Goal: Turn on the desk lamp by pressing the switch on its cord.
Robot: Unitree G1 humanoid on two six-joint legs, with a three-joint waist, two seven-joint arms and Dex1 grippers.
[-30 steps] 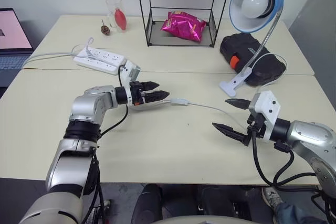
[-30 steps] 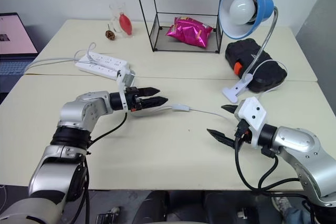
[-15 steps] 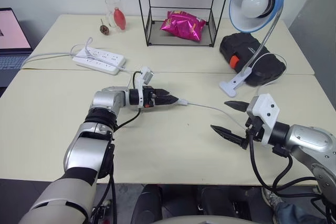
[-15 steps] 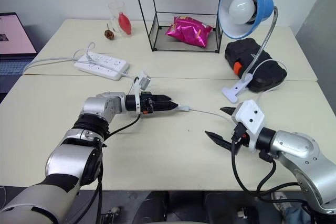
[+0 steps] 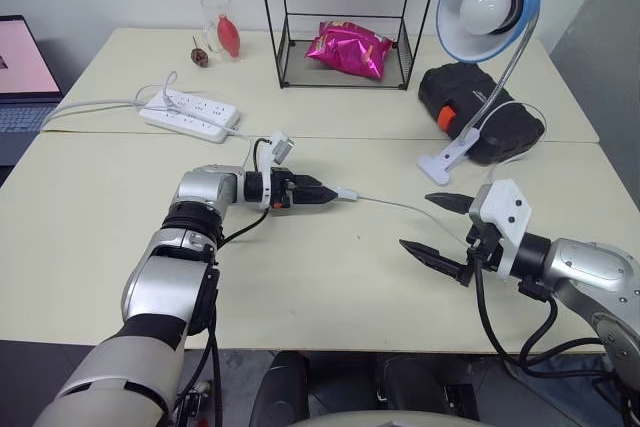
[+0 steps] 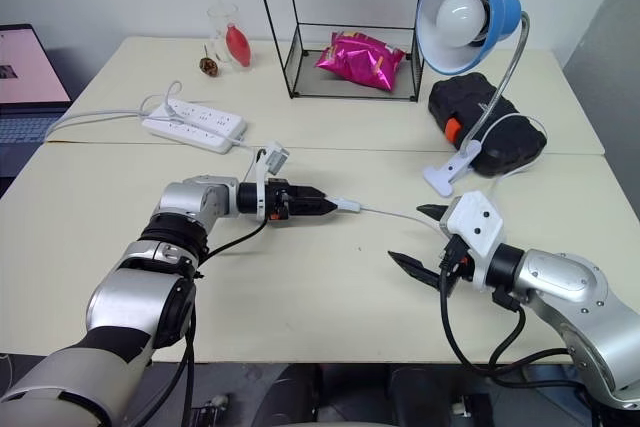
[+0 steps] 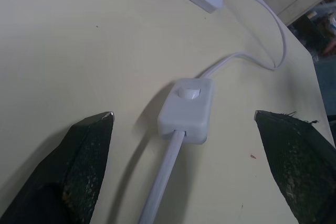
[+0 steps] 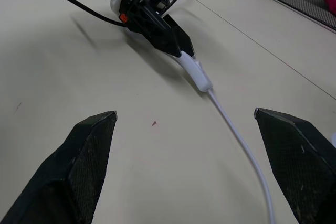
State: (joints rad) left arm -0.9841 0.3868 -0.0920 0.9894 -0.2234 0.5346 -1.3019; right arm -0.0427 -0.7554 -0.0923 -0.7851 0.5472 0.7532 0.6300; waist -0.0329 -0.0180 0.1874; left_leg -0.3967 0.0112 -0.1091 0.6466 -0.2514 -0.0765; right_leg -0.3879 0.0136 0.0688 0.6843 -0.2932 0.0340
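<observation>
Moved in since a second ago: left pincer [image 5: 330, 194], down and toward the switch [image 5: 346, 193], tips now on either side of the near end of it. Fingers [image 7: 84, 166] wide apart, not squeezing. Switch flat on the tabletop [image 5: 330, 287], near the middle. Cord [image 5: 400, 205] running from the switch toward 3 o'clock, on to the lamp [image 5: 487, 7] at 1 o'clock. Bulb not lit. Right pincer [image 5: 435, 225] at 4 o'clock, also wide apart, holding nothing, well apart from the switch, just beside the cord. Power strip [image 5: 190, 114] at 10 o'clock.
</observation>
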